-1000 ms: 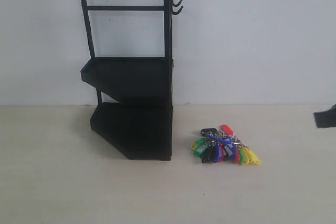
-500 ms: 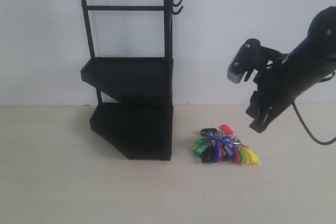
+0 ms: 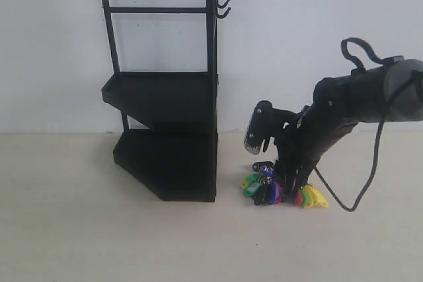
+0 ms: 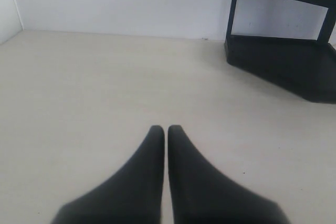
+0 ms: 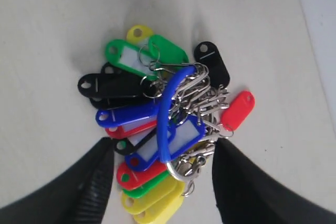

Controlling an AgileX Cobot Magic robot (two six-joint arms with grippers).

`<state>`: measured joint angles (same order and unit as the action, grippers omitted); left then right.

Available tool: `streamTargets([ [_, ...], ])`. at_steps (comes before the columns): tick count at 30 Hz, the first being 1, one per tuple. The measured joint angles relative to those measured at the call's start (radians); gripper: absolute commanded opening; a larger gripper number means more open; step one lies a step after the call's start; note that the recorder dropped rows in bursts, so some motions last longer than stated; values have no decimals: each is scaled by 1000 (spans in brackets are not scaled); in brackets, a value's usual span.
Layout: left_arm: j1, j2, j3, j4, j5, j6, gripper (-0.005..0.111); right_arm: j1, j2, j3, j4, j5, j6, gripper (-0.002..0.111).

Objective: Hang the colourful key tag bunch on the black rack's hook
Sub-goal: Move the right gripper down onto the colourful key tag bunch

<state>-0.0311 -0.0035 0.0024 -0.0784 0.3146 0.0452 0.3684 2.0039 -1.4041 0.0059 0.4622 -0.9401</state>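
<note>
Exterior view, front edge: bare pale worktop. Left pincer: clenched, the two black fingers pressed together along their length, nothing between them, hovering over bare worktop with the foot of the black rack at about 1 o'clock in its wrist view. Mid-depth: key tag bunch lies flat on the worktop at 3 o'clock from the rack's base, near it but apart from it. Right pincer: part open, released, gripping nothing; it points down over the bunch, one finger on each flank, so the tags sit in the gap between them. Whether either finger touches a tag or the worktop cannot be settled from these views. Tags fan out yellow, green, black, blue and red; a blue loop arches over the tangle of silver chains at the middle; one red tag lies a little apart from the rest. The right arm reaches in from 2 o'clock of the bunch in the exterior view. Farther back: the rack stands upright against the white wall, two angled trays stacked, two crossbars on top. Its hooks jut out at the rack's upper right corner, 11 o'clock from the bunch and well above it, bare.
</note>
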Motion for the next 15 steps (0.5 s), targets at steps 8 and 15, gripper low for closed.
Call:
streamTargets([
  [8,0,0,0,0,0,0,4,0,83,0,4,-98,53,54],
  [15,0,0,0,0,0,0,4,0,140,0,4,-195,90,54],
])
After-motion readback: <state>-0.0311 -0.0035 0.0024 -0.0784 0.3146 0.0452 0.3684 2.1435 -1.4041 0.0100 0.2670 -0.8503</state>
